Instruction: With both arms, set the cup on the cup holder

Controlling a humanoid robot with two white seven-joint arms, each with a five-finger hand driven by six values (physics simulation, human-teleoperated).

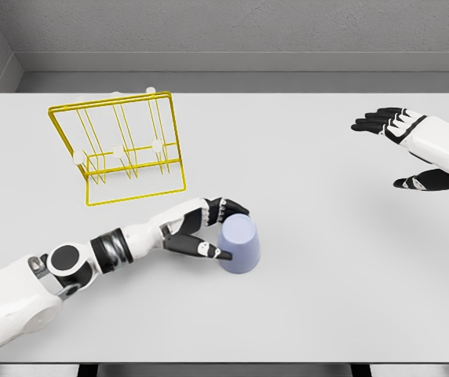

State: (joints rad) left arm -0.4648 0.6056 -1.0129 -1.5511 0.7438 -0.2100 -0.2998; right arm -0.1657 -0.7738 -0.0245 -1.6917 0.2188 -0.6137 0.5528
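Nearest to us, at about six o'clock on the table [311,314], we see one cup [239,244]. It is pale lavender, plain and smooth, with no handle that we can see. It stands upside down, its wider end down on the table, its narrower end up. It rests on the bare white surface, well apart from the rack.

Our left hand [201,229] comes in from seven o'clock and is closed around the cup's left side. Its dark fingers [228,208] curl over the top of the cup, and the thumb [205,250] presses at its lower left. The white forearm runs back toward the lower left corner, with a dark wrist joint in between.

Farther off, at about ten o'clock from the cup, stands one rack [122,145] of thin yellow wire. It has a flat rectangular base frame and a back frame leaning away to the left. Several upright prongs rise inside it, some with small white tips. We cannot count the prongs surely. Nothing lies between cup and rack.

At two o'clock, well apart from the cup, our right hand [413,149] hovers over the table. Its fingers are stretched out close together, the thumb hangs below, and it holds nothing.

Beyond the table's far edge we see a grey wall [224,27].
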